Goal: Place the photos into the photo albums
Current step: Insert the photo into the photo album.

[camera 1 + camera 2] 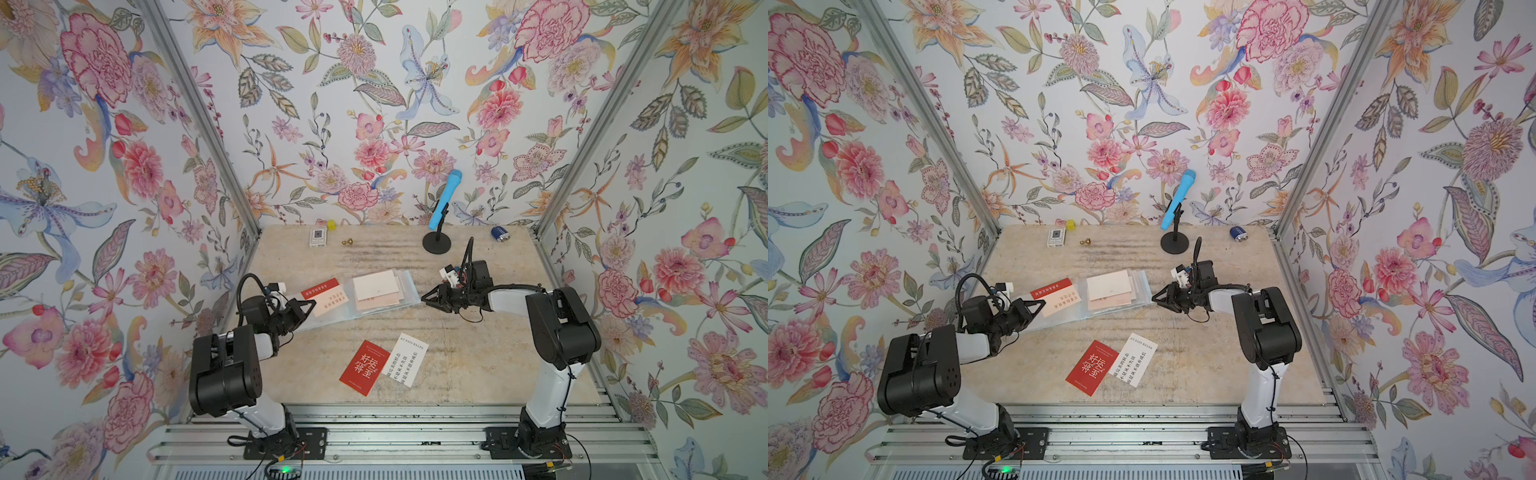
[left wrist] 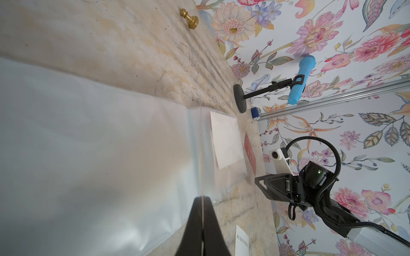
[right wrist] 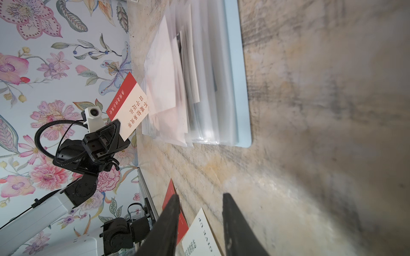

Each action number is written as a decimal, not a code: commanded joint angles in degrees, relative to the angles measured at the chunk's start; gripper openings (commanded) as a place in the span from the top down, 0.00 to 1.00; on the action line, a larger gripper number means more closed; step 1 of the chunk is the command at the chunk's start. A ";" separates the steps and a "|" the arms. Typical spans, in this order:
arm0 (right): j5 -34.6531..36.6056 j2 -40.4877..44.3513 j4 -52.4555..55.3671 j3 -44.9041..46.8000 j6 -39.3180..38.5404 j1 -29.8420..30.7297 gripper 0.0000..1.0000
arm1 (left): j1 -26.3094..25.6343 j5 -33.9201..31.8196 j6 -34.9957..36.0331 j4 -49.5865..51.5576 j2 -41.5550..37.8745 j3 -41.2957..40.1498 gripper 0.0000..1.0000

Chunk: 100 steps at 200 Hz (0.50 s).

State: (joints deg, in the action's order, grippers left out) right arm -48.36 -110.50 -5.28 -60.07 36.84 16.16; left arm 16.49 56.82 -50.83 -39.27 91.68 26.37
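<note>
The pale blue photo album [image 1: 409, 293] [image 1: 1144, 286] lies open mid-table, with pale photos [image 1: 376, 286] [image 3: 164, 73] under its clear sleeves. My left gripper [image 1: 313, 305] [image 2: 202, 198] is shut on a red-and-cream photo [image 1: 328, 294] [image 3: 129, 106]. That photo's far end meets the sleeves' left edge; whether it is inside, I cannot tell. My right gripper [image 1: 423, 297] [image 3: 199, 195] hovers open and empty just off the album's right edge. A red photo [image 1: 360, 368] and a white photo [image 1: 405, 359] lie loose nearer the front.
Along the back edge stand a blue microphone [image 1: 444, 199] on a black stand [image 1: 436, 242], a small white box [image 1: 318, 237], a yellow cube [image 1: 331, 225], a brass pawn [image 1: 347, 241] and a blue cylinder [image 1: 500, 233]. Metal rails [image 1: 395, 415] border the front.
</note>
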 commanded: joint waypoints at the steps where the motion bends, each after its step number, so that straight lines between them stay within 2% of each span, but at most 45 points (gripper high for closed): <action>1: 0.46 -0.41 0.88 -1.10 -0.52 0.28 0.65 | 0.46 1.03 -0.35 -2.31 0.67 -0.64 1.00; 100: 0.29 -1.12 1.41 -2.48 -0.42 0.71 0.65 | 0.23 1.23 -2.95 -5.62 1.70 -2.01 1.00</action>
State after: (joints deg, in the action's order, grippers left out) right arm -48.36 -110.61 -5.06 -60.82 36.84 16.19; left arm 16.49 56.84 -52.21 -41.91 92.47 25.36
